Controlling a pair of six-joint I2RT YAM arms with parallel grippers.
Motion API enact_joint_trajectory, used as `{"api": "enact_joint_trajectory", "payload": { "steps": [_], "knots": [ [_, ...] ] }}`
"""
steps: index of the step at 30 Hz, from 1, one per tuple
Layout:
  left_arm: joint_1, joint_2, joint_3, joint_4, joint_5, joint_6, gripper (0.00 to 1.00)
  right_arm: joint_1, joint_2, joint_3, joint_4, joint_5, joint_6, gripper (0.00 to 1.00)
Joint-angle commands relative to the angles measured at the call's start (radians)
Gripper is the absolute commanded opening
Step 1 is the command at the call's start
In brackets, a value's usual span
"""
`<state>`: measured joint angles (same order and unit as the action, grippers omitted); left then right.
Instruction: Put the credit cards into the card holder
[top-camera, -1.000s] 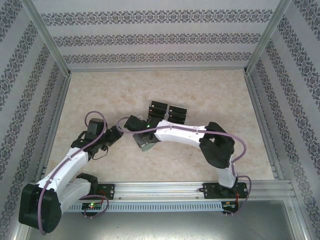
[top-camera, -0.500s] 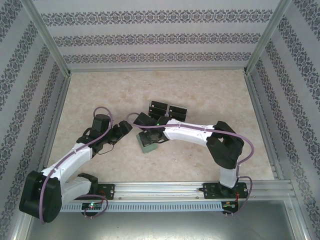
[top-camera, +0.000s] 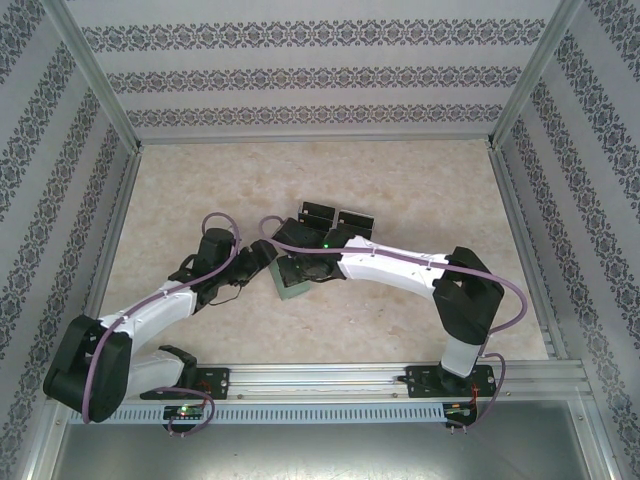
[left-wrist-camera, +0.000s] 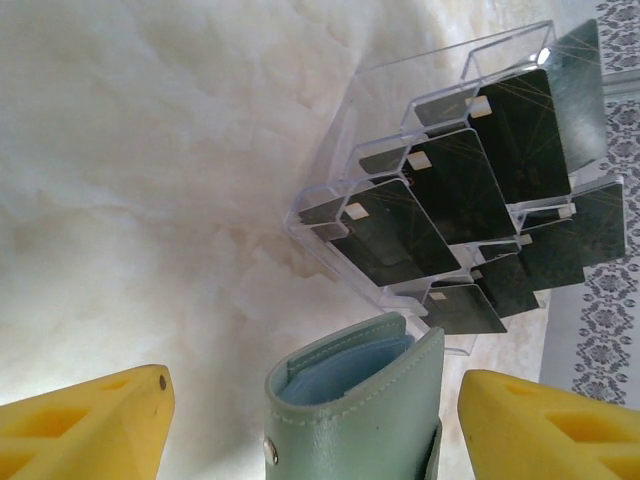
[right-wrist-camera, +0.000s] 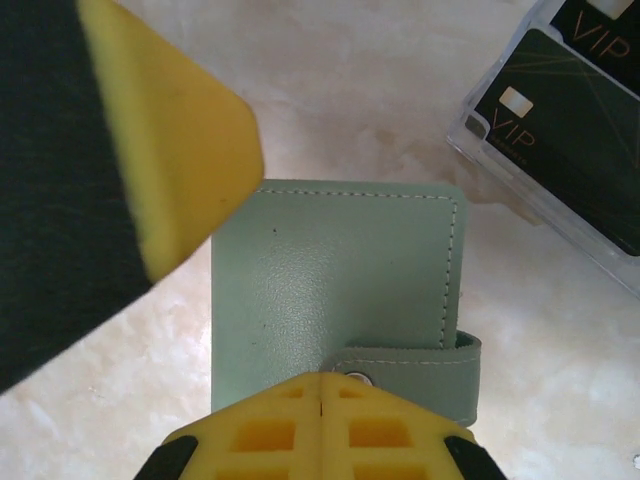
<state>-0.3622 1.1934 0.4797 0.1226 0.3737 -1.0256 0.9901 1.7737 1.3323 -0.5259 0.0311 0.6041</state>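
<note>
Wide-spread left fingers (left-wrist-camera: 85, 425) flank the card holder (left-wrist-camera: 365, 415); right fingers (right-wrist-camera: 170, 150) together over it

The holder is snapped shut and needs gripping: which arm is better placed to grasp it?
Probably left. The left pincer, open, faces the card holder end-on, one finger either side, ready to close. The right pincer looks down on its flat face by the snap tab.

From above, the right arm (top-camera: 385, 265) hides most of the card holder (top-camera: 291, 289). In the left wrist view, the bottom edge cuts it off.
</note>
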Motion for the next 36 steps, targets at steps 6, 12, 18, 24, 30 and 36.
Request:
{"api": "enact_joint_trajectory", "payload": {
  "steps": [6, 12, 18, 24, 30, 36],
  "knots": [
    [-0.044, 0.039, -0.042, 0.175, -0.012, -0.064, 0.69, -0.008, -0.043, -0.004, 0.010, -0.015, 0.023, 0.00],
    [-0.064, 0.048, -0.059, 0.244, -0.027, -0.089, 0.35, -0.008, -0.038, -0.002, 0.014, -0.014, 0.024, 0.00],
    [-0.069, 0.023, -0.061, 0.213, -0.056, -0.077, 0.00, -0.021, -0.055, -0.025, 0.011, 0.004, 0.023, 0.00],
    [-0.068, -0.047, -0.064, 0.143, -0.100, -0.022, 0.00, -0.069, -0.108, -0.095, 0.004, 0.046, 0.021, 0.00],
    [-0.069, -0.078, -0.060, 0.116, -0.112, 0.011, 0.00, -0.099, -0.132, -0.136, 0.006, 0.049, 0.018, 0.00],
    [-0.068, -0.068, -0.046, 0.103, -0.106, 0.022, 0.00, -0.088, -0.169, -0.150, 0.069, -0.012, 0.037, 0.28]
  ]
}}
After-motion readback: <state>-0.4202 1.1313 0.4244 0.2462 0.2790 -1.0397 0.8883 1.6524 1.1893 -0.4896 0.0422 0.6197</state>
